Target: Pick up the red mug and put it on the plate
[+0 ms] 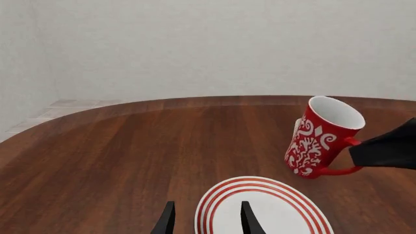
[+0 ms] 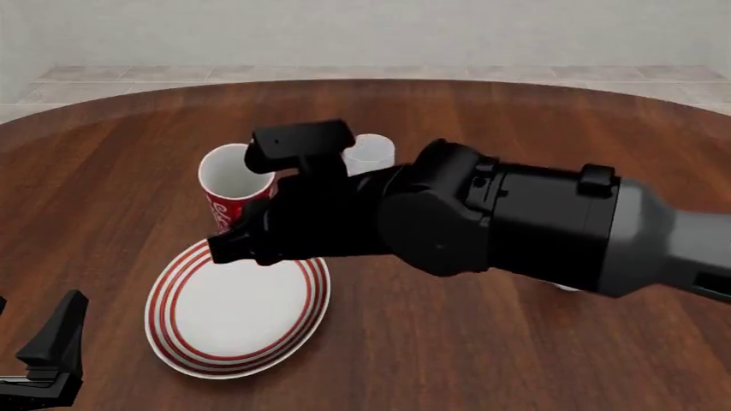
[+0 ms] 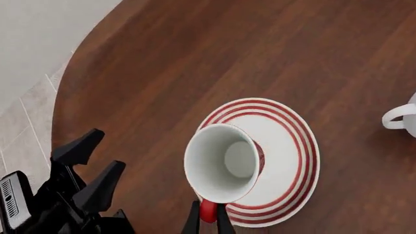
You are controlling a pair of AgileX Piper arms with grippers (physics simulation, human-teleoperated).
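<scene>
Your right claw (image 3: 206, 219) is clenched on the handle of the red mug (image 1: 320, 136), which hangs tilted above the plate (image 2: 234, 310) near its 12 o'clock rim, so releasing from there could tip it onto the worktop (image 2: 480, 342); your left claw (image 1: 204, 219) idles released.

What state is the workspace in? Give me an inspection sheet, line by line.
Surface: round dark wooden table, no spills seen.
Job's things: red mug tilted, held by its handle, not seated on the red-ringed plate; the plate is bare.
Clutter: white handled mug beyond the plate.
Grippers: right gripper, jaws shut on the mug's handle; left gripper, jaws open and empty, near the plate's edge.
Cables: nothing seen.
Surroundings: pale wall, tiled floor past the table.
</scene>
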